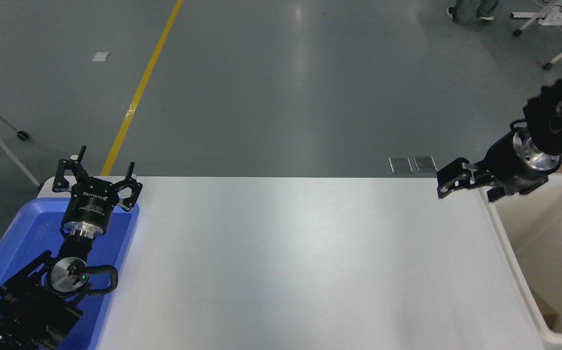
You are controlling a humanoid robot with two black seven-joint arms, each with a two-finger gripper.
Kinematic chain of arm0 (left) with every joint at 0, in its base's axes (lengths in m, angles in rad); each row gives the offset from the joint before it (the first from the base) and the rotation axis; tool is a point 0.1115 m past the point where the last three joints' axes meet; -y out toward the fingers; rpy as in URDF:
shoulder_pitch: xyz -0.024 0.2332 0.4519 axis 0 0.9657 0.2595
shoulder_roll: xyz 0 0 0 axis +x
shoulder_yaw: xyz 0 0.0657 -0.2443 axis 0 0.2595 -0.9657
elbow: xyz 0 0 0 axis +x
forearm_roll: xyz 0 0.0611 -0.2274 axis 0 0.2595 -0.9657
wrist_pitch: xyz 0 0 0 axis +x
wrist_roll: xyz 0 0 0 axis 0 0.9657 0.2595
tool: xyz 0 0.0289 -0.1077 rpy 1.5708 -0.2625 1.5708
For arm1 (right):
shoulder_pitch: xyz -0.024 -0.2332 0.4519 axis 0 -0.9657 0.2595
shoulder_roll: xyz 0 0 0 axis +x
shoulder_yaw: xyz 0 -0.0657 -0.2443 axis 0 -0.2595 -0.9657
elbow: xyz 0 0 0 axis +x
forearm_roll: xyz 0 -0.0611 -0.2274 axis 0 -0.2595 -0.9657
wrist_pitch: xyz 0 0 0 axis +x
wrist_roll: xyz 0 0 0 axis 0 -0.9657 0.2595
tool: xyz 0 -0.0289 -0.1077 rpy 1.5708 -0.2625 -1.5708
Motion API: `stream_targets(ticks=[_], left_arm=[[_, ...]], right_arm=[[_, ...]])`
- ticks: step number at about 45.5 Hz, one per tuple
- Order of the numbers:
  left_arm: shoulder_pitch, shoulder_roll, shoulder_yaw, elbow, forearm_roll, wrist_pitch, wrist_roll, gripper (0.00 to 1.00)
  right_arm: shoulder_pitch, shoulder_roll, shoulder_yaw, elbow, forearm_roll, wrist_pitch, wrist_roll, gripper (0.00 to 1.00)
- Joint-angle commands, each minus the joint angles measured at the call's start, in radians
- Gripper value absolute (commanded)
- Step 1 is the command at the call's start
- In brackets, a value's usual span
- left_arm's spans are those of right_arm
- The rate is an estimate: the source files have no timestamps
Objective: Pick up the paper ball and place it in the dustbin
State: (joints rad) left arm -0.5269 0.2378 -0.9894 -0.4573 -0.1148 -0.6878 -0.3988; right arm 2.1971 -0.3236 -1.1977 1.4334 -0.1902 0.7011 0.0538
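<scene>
The dustbin (508, 243) is seen at the table's right end, its thick cream-white rim running alongside the white table (286, 262) edge; its long axis is laid from the near side toward the far side, parallel to that short edge, and the open mouth is turned upward. Part of the bin is cut off by the picture's right and bottom borders. The paper ball cannot be made out anywhere — neither on the table nor in the visible part of the bin's interior, where only a small brownish patch is seen low against the near wall.

The right gripper (465, 187) is held above the table's far right corner, just beside the bin's far-left rim corner, with the arm coming in from the right edge and the fingers pointed leftward. Its jaws are seen spread apart, with nothing between them.

The left gripper (97, 171) is parked at the lower left over the blue tray (18, 233), pointed away from the camera — its jaws are spread wide and hold nothing.

At the top right, a person's legs (470, 10) and chair legs on casters (548, 29) are visible on the grey floor.
</scene>
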Motion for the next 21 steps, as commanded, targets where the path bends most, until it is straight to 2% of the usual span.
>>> stream_targets(ticks=[1, 12, 21], left_arm=[[0.001, 0.0, -0.002, 0.0, 0.0, 0.001, -0.002, 1.0], [0.001, 0.0, 0.0, 0.0, 0.0, 0.001, -0.002, 1.0], [0.001, 0.0, 0.0, 0.0, 0.0, 0.001, -0.002, 1.0]], right_arm=[[0.156, 0.201, -0.022, 0.078, 0.169, 0.084, -0.002, 1.0], [0.167, 0.313, -0.022, 0.07, 0.293, 0.084, -0.002, 1.0], [0.177, 0.324, -0.025, 0.07, 0.296, 0.084, -0.002, 1.0]])
